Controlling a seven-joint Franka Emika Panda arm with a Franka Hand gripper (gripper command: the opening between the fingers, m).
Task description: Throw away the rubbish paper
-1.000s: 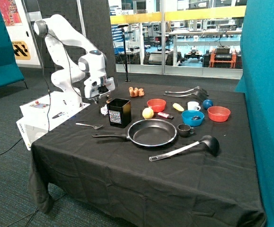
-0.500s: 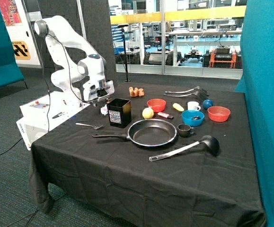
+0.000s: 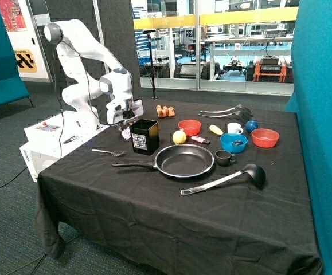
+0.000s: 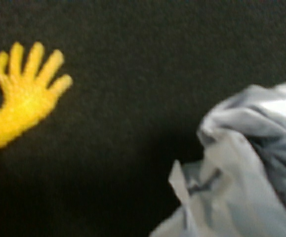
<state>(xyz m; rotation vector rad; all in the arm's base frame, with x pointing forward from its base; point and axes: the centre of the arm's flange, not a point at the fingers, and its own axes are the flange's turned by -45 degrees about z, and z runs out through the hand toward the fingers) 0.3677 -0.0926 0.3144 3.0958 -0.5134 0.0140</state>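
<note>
One crumpled white paper wad (image 3: 125, 133) lies on the black cloth just beside the black box (image 3: 145, 136), on the box's robot side. In the wrist view the paper (image 4: 246, 168) fills one corner, very close. My gripper (image 3: 127, 119) hangs right above the wad, next to the box's rim. Its tips are dark against the cloth and do not show in the wrist view. No second paper wad shows.
A small yellow hand-shaped thing (image 4: 24, 98) lies on the cloth near the paper. A fork (image 3: 109, 152), frying pan (image 3: 184, 160), lemon (image 3: 179, 137), red bowl (image 3: 189, 126), white mug (image 3: 233, 128), blue bowl (image 3: 233, 142), ladle (image 3: 252, 172) and brown toy (image 3: 165, 111) lie around.
My gripper has shifted a little toward the black box and its wrist has turned. The paper wad beside the box has stayed where it was.
</note>
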